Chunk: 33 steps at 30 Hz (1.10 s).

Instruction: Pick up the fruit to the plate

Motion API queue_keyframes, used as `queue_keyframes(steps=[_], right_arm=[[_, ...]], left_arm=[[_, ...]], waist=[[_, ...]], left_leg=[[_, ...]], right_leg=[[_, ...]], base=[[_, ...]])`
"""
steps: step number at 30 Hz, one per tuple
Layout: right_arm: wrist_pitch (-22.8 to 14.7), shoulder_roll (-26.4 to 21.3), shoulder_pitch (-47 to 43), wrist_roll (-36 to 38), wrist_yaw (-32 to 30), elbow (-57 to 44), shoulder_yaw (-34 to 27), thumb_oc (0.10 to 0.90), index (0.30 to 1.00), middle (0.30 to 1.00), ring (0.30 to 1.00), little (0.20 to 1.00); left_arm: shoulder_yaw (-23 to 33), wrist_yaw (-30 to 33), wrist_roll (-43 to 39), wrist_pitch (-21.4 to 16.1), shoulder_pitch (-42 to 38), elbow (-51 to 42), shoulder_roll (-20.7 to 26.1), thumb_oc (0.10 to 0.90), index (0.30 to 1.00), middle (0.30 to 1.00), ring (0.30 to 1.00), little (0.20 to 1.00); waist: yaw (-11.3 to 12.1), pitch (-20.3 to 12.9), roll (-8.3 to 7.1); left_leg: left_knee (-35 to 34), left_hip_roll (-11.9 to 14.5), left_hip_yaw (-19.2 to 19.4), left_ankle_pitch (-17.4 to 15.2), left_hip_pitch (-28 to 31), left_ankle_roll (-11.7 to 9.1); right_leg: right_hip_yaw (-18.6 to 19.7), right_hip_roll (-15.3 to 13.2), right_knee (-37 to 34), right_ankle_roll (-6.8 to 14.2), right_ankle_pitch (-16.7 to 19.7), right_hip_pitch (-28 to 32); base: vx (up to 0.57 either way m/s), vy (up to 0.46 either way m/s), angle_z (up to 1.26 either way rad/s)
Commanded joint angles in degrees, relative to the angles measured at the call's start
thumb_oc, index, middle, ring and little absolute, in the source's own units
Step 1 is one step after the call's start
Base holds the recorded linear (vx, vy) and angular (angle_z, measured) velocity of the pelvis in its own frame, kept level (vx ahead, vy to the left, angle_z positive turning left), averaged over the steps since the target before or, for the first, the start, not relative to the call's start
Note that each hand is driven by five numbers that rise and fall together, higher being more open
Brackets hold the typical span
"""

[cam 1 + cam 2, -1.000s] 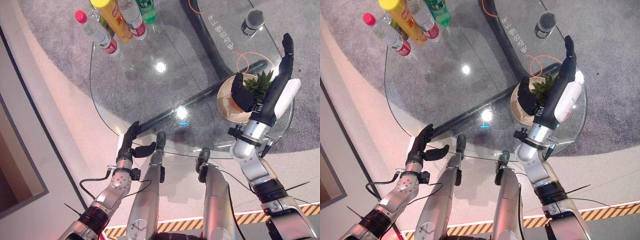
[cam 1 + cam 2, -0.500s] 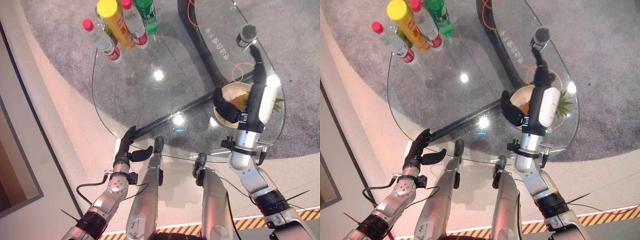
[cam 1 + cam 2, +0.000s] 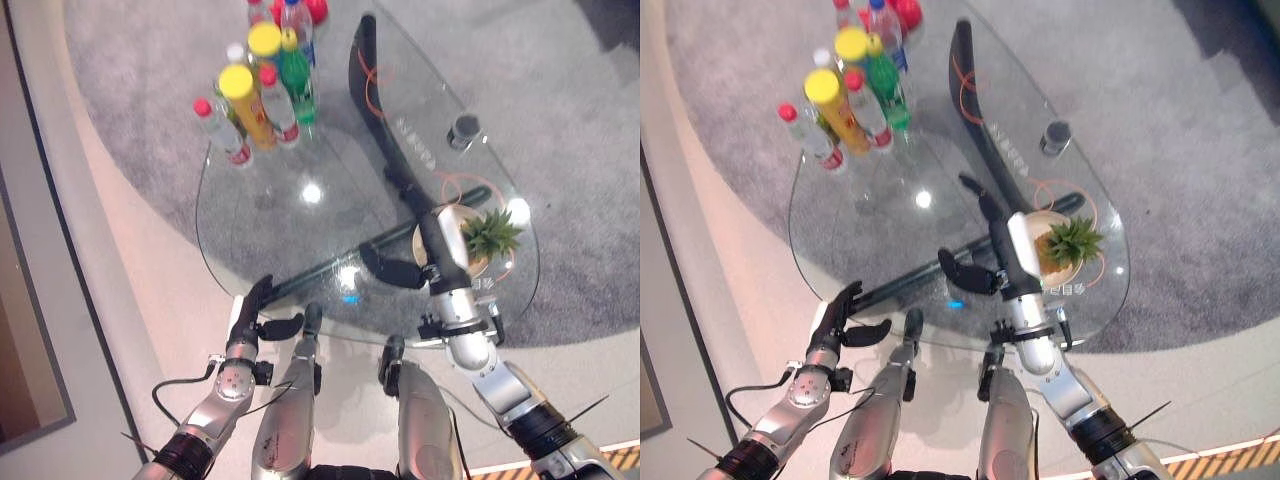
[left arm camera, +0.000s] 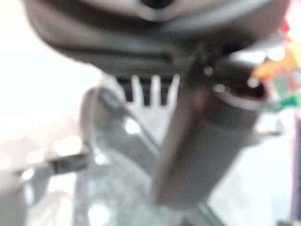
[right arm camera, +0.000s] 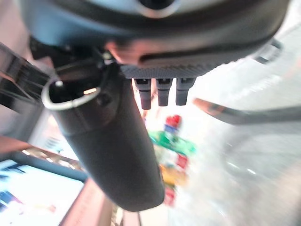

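A: One fruit, a pineapple, is seen lying on the plate near the right end of the glass table. How is the step in hand judged?

B: It is judged to be the release and withdrawal. The pineapple is seen on the plate already, leafy crown toward the table's right edge, and red round fruit is seen behind the bottles at the far end of the glass.

A: What is the state of the right hand?

B: Its fingers are held straight and spread, thumb out to the side; nothing is clasped. The hand is placed just beside the plate on its left, its fingers lying over the plate's near-left rim in the head views.

A: How is the withdrawal best done?

B: The hand is best lifted before it is drawn back, so that the rim is not clipped and the plate is not dragged toward the table edge. The fingers are to be kept extended; curling them could snag the crown.

A: And the left hand?

B: It is held at the near edge of the table, fingers relaxed and empty, well apart from the bottles. No action is required of it.
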Motion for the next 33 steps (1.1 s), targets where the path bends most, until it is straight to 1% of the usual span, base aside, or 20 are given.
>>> queue_keyframes(steps=[1, 2, 5, 7, 8, 9, 13, 14, 16, 17, 18, 19, 20, 22, 24, 25, 29, 30, 31, 33], right_arm=[[-5.73, -1.17, -2.22, -2.03, 0.43, -5.01, -0.06, 0.800, 0.900, 0.900, 0.900, 0.900], [-4.82, -1.47, -0.92, -1.93, 1.92, -3.91, 0.52, 0.800, 0.900, 0.900, 0.900, 0.900], [-3.33, -1.33, 0.77, -0.71, 4.60, -1.54, 1.03, 0.800, 0.900, 0.900, 0.900, 0.900], [-0.88, -0.53, 2.73, 5.71, 9.09, 1.81, 1.38, 0.800, 0.900, 0.900, 0.900, 0.900], [-0.86, -0.20, 3.22, 6.65, 9.82, 2.91, 1.38, 0.800, 0.900, 0.900, 0.900, 0.900], [0.01, 0.78, 4.44, 9.67, 11.84, 5.34, 1.24, 0.800, 0.900, 0.900, 0.900, 0.900], [4.26, 2.11, 6.55, 14.95, 18.42, 10.00, 1.16, 0.800, 0.900, 0.900, 0.900, 0.900], [7.03, 2.81, 7.30, 17.24, 21.47, 12.64, 1.17, 0.800, 0.900, 0.900, 0.900, 0.900], [9.14, 3.33, 7.72, 18.21, 23.25, 14.47, 1.18, 0.800, 0.900, 0.900, 0.900, 0.900], [11.94, 3.58, 7.91, 19.09, 24.89, 15.39, 1.21, 0.800, 0.900, 0.900, 0.900, 0.900], [16.70, 4.77, 8.16, 21.13, 29.22, 19.10, 1.02, 0.800, 0.900, 0.900, 0.900, 0.900], [20.42, 5.98, 8.49, 21.59, 32.55, 23.15, 0.85, 0.800, 0.900, 0.900, 0.900, 0.900], [20.99, 6.41, 8.57, 22.30, 33.40, 25.09, 0.61, 0.800, 0.900, 0.900, 0.900, 0.900], [24.17, 7.69, 8.45, 24.72, 36.12, 29.04, -0.22, 0.800, 0.900, 0.900, 0.900, 0.900], [24.59, 8.20, 8.38, 25.40, 36.85, 30.72, -0.70, 0.800, 0.900, 0.900, 0.900, 0.900], [25.81, 9.10, 8.09, 27.24, 37.66, 33.95, -1.44, 0.800, 0.900, 0.900, 0.900, 0.900], [25.87, 11.26, 7.59, 29.66, 39.71, 43.14, -3.52, 0.800, 0.900, 0.900, 0.900, 0.900], [24.83, 11.95, 7.42, 30.53, 40.40, 47.06, -4.25, 0.800, 0.900, 0.900, 0.900, 0.900], [24.71, 12.13, 7.33, 30.64, 40.65, 47.96, -4.42, 0.800, 0.900, 0.900, 0.900, 0.900], [25.84, 13.29, 6.93, 32.87, 40.36, 52.71, -6.12, 0.800, 0.900, 0.900, 0.900, 0.900]], left_arm=[[2.27, -1.26, -1.32, -3.54, 0.99, -2.45, 0.65, 0.800, 0.900, 0.900, 0.900, 0.900], [2.57, -1.71, -2.07, -3.72, 1.82, -1.13, 0.16, 0.800, 0.900, 0.900, 0.900, 0.900], [3.55, -2.49, -2.34, -4.39, 2.78, 1.01, -0.75, 0.800, 0.900, 0.900, 0.900, 0.900], [4.12, -3.75, -3.12, -4.81, 3.79, 3.34, -1.77, 0.800, 0.900, 0.900, 0.900, 0.900], [4.41, -4.04, -3.26, -4.87, 4.08, 3.83, -2.11, 0.800, 0.900, 0.900, 0.900, 0.900], [5.00, -5.07, -3.10, -4.94, 4.66, 5.26, -2.75, 0.800, 0.900, 0.900, 0.900, 0.900], [5.61, -7.57, -2.96, -3.78, 5.36, 7.90, -3.51, 0.800, 0.900, 0.900, 0.900, 0.900], [5.93, -9.16, -3.62, -3.17, 5.39, 9.50, -3.68, 0.800, 0.900, 0.900, 0.900, 0.900], [6.25, -10.16, -4.22, -2.83, 5.37, 10.88, -3.95, 0.800, 0.900, 0.900, 0.900, 0.900], [6.46, -11.13, -5.08, -1.91, 5.30, 11.76, -4.20, 0.800, 0.900, 0.900, 0.900, 0.900], [7.24, -13.04, -6.92, -0.51, 5.07, 14.42, -5.12, 0.800, 0.900, 0.900, 0.900, 0.900], [8.16, -14.82, -7.81, 0.08, 4.82, 17.01, -5.94, 0.800, 0.900, 0.900, 0.900, 0.900], [8.34, -15.26, -7.68, 0.07, 4.76, 18.14, -6.18, 0.800, 0.900, 0.900, 0.900, 0.900], [8.57, -15.72, -7.32, 1.10, 4.49, 20.87, -7.00, 0.800, 0.900, 0.900, 0.900, 0.900], [8.86, -16.03, -7.15, 1.28, 4.35, 22.17, -7.27, 0.800, 0.900, 0.900, 0.900, 0.900], [9.34, -15.85, -6.81, 2.01, 3.91, 24.71, -7.83, 0.800, 0.900, 0.900, 0.900, 0.900], [11.10, -15.69, -6.57, 3.40, 3.26, 32.74, -9.29, 0.800, 0.900, 0.900, 0.900, 0.900], [11.75, -15.75, -6.54, 3.14, 3.03, 35.66, -9.56, 0.800, 0.900, 0.900, 0.900, 0.900], [11.89, -15.82, -6.41, 3.01, 2.98, 36.41, -9.62, 0.800, 0.900, 0.900, 0.900, 0.900], [13.15, -15.74, -5.86, 3.03, 2.61, 40.99, -10.06, 0.800, 0.900, 0.900, 0.900, 0.900]], waist=[[-0.39, -5.53, -3.24], [-0.54, -7.18, -3.55], [-0.65, -9.03, -3.93], [-0.79, -10.97, -4.25], [-0.81, -11.36, -4.28], [-0.88, -12.52, -4.37], [-1.08, -14.70, -4.46], [-1.16, -15.54, -4.46], [-1.21, -16.13, -4.49], [-1.24, -16.48, -4.52], [-1.23, -17.32, -4.56], [-1.13, -18.23, -4.56], [-1.07, -18.60, -4.54], [-1.00, -19.61, -4.54], [-0.96, -19.89, -4.53], [-0.93, -20.44, -4.49], [-1.13, -21.85, -4.26], [-1.21, -22.34, -4.18], [-1.23, -22.46, -4.16], [-1.46, -23.29, -4.00]], left_leg=[[4.08, -3.69, 1.83, -5.89, 4.19, 1.56], [2.98, -3.61, 1.80, -5.82, 5.65, 1.43], [1.77, -3.45, 1.65, -5.67, 7.30, 1.25], [0.59, -3.14, 1.75, -5.52, 8.82, 1.11], [0.15, -3.04, 1.78, -5.39, 9.28, 1.07], [-0.62, -2.86, 1.81, -5.21, 10.16, 0.99], [-2.23, -2.29, 2.25, -4.77, 11.83, 0.77], [-2.95, -2.06, 2.42, -4.59, 12.56, 0.66], [-3.44, -1.90, 2.54, -4.44, 13.04, 0.61], [-3.73, -1.82, 2.58, -4.33, 13.30, 0.56], [-4.59, -1.56, 2.73, -3.97, 14.02, 0.51], [-5.47, -1.32, 2.79, -3.61, 14.74, 0.47], [-5.81, -1.23, 2.84, -3.47, 15.10, 0.45], [-6.54, -0.96, 3.07, -3.21, 15.85, 0.37], [-6.74, -0.86, 3.15, -3.15, 16.03, 0.36], [-7.01, -0.73, 3.29, -3.06, 16.33, 0.34], [-7.93, -0.20, 4.16, -3.00, 17.27, 0.21], [-7.93, -0.11, 4.42, -3.12, 17.44, 0.16], [-7.93, -0.07, 4.51, -3.16, 17.50, 0.15], [-7.93, 0.15, 4.98, -3.38, 17.88, 0.12]], right_leg=[[-1.82, 2.73, -16.46, 0.36, 12.72, 6.66], [-1.83, 2.77, -17.60, 0.52, 12.76, 8.27], [-1.88, 2.70, -18.83, 0.69, 13.03, 9.94], [-2.01, 2.51, -20.11, 0.86, 13.44, 11.41], [-2.02, 2.49, -20.54, 0.87, 13.62, 11.86], [-2.10, 2.43, -21.30, 0.98, 13.89, 12.71], [-2.33, 2.34, -22.81, 1.13, 14.50, 14.24], [-2.50, 2.32, -23.41, 1.19, 14.65, 14.90], [-2.63, 2.31, -23.74, 1.24, 14.80, 15.27], [-2.69, 2.28, -23.94, 1.28, 14.91, 15.47], [-2.92, 2.15, -24.67, 1.32, 15.23, 16.19], [-3.00, 2.07, -25.55, 1.38, 15.62, 16.90], [-3.04, 2.06, -25.94, 1.40, 15.79, 17.25], [-3.04, 2.05, -26.74, 1.44, 16.16, 17.94], [-3.05, 2.06, -26.94, 1.44, 16.27, 18.09], [-3.10, 2.07, -27.31, 1.45, 16.47, 18.39], [-3.20, 1.98, -27.94, 1.55, 16.62, 19.17], [-3.14, 1.99, -28.11, 1.54, 16.56, 19.42], [-3.13, 1.99, -28.13, 1.53, 16.54, 19.47], [-2.92, 2.03, -28.26, 1.45, 16.44, 19.75]], base=[[0.07, -0.017, -0.03], [0.08, -0.024, -0.04], [0.05, -0.028, -0.05], [0.04, -0.022, 0.00], [0.05, -0.020, 0.01], [0.05, -0.017, 0.04], [0.02, -0.009, 0.04], [0.03, -0.030, -0.01], [0.02, -0.027, -0.02], [0.02, -0.041, -0.05], [0.03, -0.063, -0.06], [0.05, -0.059, -0.06], [0.04, -0.044, -0.05], [0.05, -0.032, -0.03], [0.02, -0.013, -0.01], [0.02, -0.031, -0.02], [0.03, -0.015, -0.02], [0.04, -0.011, -0.08], [0.05, -0.005, -0.08], [0.05, -0.003, -0.06]])
